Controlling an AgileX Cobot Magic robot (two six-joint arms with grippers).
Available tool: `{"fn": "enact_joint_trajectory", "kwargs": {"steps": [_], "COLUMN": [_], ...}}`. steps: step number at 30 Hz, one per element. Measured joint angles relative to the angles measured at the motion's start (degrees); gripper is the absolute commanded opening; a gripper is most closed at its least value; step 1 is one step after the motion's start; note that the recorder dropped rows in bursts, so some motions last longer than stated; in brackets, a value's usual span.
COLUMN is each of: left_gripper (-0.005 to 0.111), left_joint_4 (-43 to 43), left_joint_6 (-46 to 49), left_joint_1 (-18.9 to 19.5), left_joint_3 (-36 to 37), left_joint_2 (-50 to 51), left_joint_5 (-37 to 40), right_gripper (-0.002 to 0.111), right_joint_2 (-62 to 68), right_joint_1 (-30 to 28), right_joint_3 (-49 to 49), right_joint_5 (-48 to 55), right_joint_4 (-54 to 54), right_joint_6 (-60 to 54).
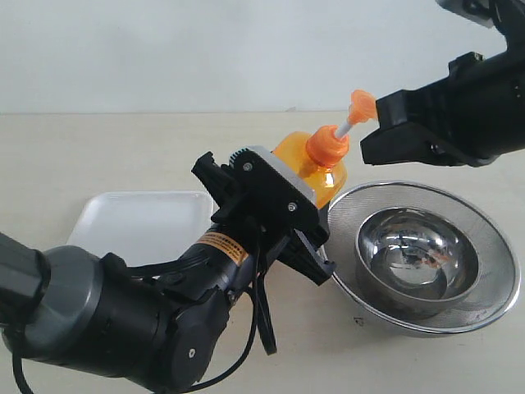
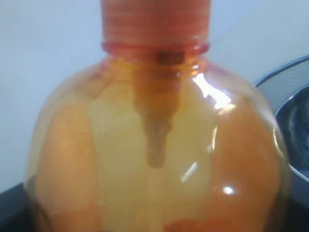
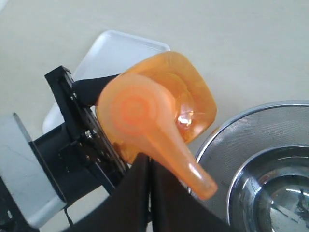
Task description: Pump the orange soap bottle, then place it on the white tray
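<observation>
The orange soap bottle (image 1: 326, 174) is off the table and tilted toward the right, with my left gripper (image 1: 275, 201) shut on its body. Its translucent orange body (image 2: 154, 154) fills the left wrist view and hides the fingers there. The white stem rises to the orange pump head (image 1: 361, 103), whose spout (image 3: 188, 169) points toward the bowls. My right gripper (image 1: 375, 127) is shut, its black fingertips (image 3: 145, 166) pressed together right against the pump head (image 3: 137, 108); nothing is held between them. The white tray (image 1: 139, 222) lies flat behind the left arm, with nothing on it.
A round steel bowl (image 1: 418, 254) sits inside a wider steel mesh bowl (image 1: 492, 246) at the right, just beside the bottle. The left arm's bulky dark body (image 1: 107, 320) fills the front left. Bare beige tabletop (image 1: 123, 148) lies behind the tray.
</observation>
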Motion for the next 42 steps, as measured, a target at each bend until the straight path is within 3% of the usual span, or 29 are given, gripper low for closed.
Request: {"fn": "enact_joint_trajectory", "kwargs": {"steps": [5, 13, 32, 42], "left_gripper": [0.005, 0.005, 0.005, 0.005], "left_joint_4": [0.0, 0.0, 0.14, 0.14], "left_joint_6": [0.0, 3.01, 3.88, 3.88], "left_joint_1": [0.0, 0.0, 0.0, 0.0], "left_joint_3": [0.0, 0.0, 0.0, 0.0], "left_joint_2": [0.0, -0.36, -0.36, -0.36], "left_joint_5": [0.0, 1.38, 1.72, 1.83], "right_gripper": [0.0, 0.0, 0.0, 0.0], "right_joint_2": [-0.25, -12.35, -0.97, -2.0], "right_joint_1": [0.0, 0.0, 0.0, 0.0], "right_joint_3": [-0.23, -7.61, -7.77, -7.77], "right_joint_5": [1.02, 2.36, 1.53, 9.5], "right_joint_4": [-0.06, 1.1, -6.25, -8.24], "right_joint_6": [0.38, 2.54, 4.75, 6.24]}}
